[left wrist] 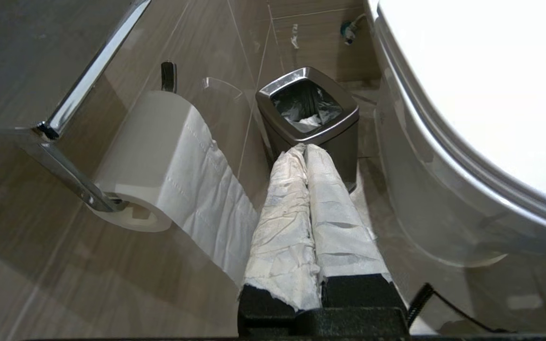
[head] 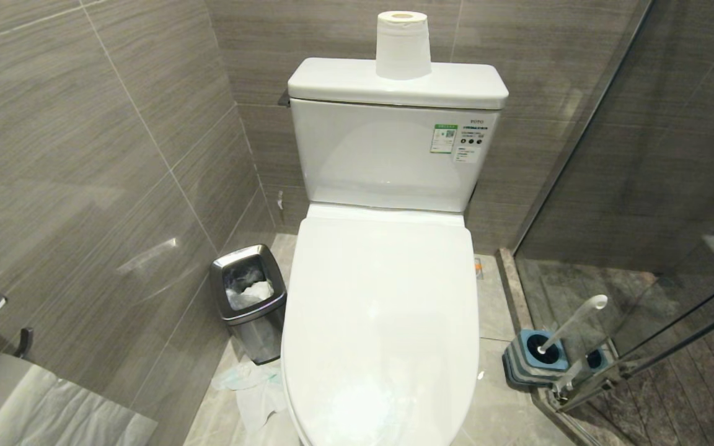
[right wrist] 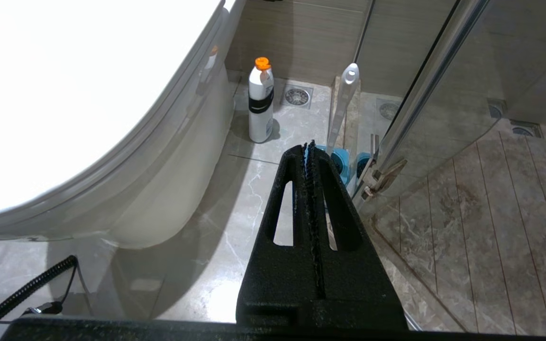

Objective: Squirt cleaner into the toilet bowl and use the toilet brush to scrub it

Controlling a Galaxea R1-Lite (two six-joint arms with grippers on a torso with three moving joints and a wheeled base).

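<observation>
Steel waste bin, paper roll

Left gripper, paper-wrapped fingers pressed together, pointing at steel bin; toilet beside, paper roll opposite.

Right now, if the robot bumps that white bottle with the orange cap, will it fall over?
Probably. The bottle is tall and slim on a small base, so it could tip. It stands on glossy floor tiles, so it might slide instead.
</observation>
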